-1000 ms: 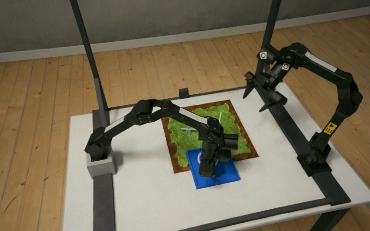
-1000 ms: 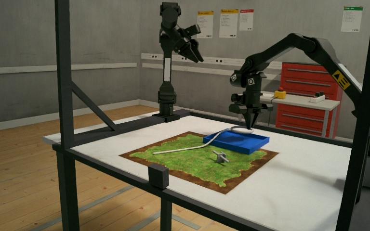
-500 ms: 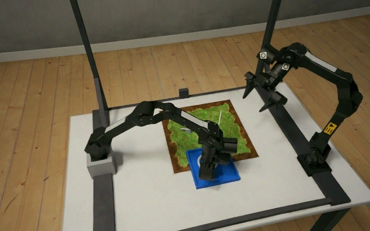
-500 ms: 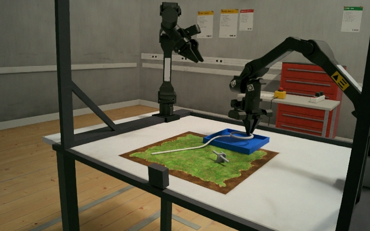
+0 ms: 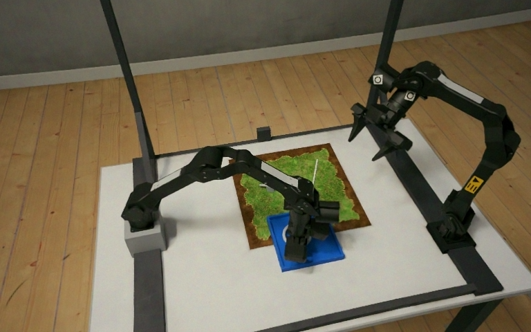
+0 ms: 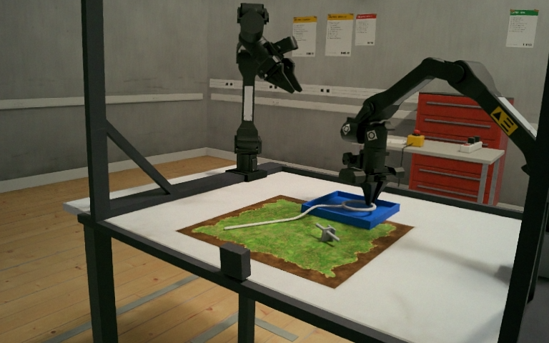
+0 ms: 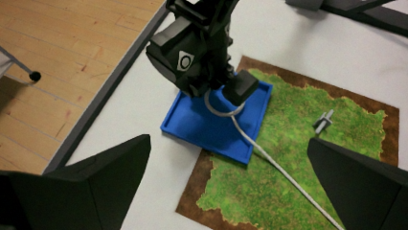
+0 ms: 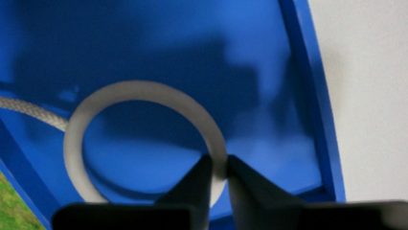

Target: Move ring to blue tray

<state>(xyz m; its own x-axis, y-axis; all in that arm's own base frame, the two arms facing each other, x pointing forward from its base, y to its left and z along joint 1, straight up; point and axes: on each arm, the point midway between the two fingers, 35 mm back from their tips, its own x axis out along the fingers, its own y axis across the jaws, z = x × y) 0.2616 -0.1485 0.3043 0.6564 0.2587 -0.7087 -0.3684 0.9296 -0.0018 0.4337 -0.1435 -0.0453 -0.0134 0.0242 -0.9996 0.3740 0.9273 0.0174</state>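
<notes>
The white ring (image 8: 139, 90) is pinched at its rim by my right gripper (image 8: 218, 161), which is shut on it. The ring hangs level, low inside the blue tray (image 6: 352, 212); I cannot tell whether it touches the floor. It also shows in the exterior view (image 6: 358, 206) and the left wrist view (image 7: 222, 111). A white rope (image 6: 275, 220) runs from the ring over the tray wall onto the grass mat. The grey stake (image 6: 327, 232) stands bare on the mat, apart from the tray. My left gripper (image 5: 366, 140) is open and empty, raised high at the table's far side.
The green and brown grass mat (image 5: 301, 187) lies in the middle of the white table, and the tray overlaps its near edge. Dark frame rails run along the table edges, with upright posts (image 5: 128, 90) at the back. A small dark block (image 5: 263, 133) sits on the rear rail.
</notes>
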